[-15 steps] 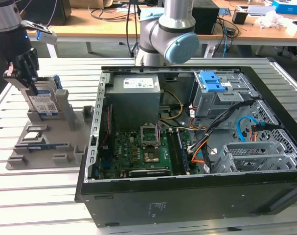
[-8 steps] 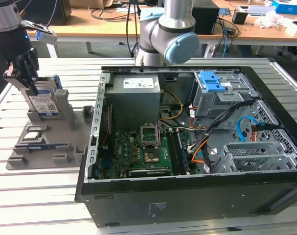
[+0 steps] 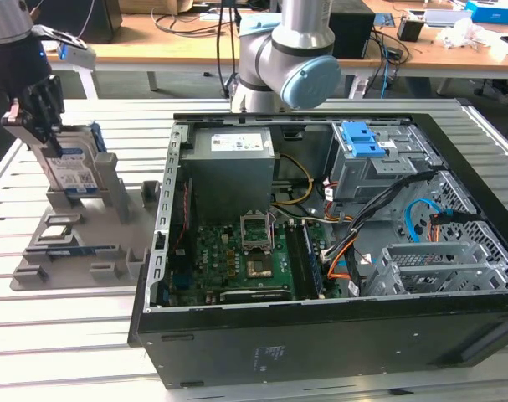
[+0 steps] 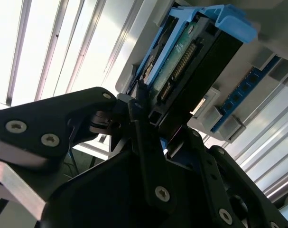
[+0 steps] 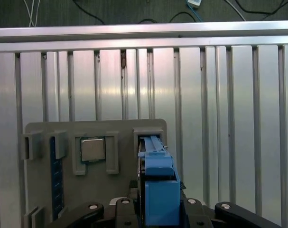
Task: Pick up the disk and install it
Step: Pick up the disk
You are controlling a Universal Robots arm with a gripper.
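At the exterior view's left, the black claw [image 3: 46,130] is reaching down onto the top edge of the disk [image 3: 74,174]. It is pinching that edge between its fingers. The disk is standing upright on its edge in a slot of a grey holder [image 3: 111,268], its white-and-blue label facing the camera. The holder is lying on the ribbed metal counter [image 3: 69,335], and a thin blue strip [image 3: 69,249] is resting in another of its slots.

In the first wrist view, the blue rail of the disk [image 5: 158,190] is running between the fingers of the claw [image 5: 158,211], and a square silver chip [image 5: 92,149] is sitting in a pocket of the holder [image 5: 125,130] just beside it. In the second wrist view, one finger [image 4: 146,137] is pressing against the connector end of the disk [image 4: 196,57].

Further to the exterior view's right, an open computer case [image 3: 320,352] is lying on the counter, well apart from the disk. Inside it a grey box [image 3: 228,159] is sitting above the green board [image 3: 228,255]. Beyond these, a grey bay with a blue latch [image 3: 362,142] is standing near the case's far wall. The arm [image 3: 291,50] is rising behind the case.
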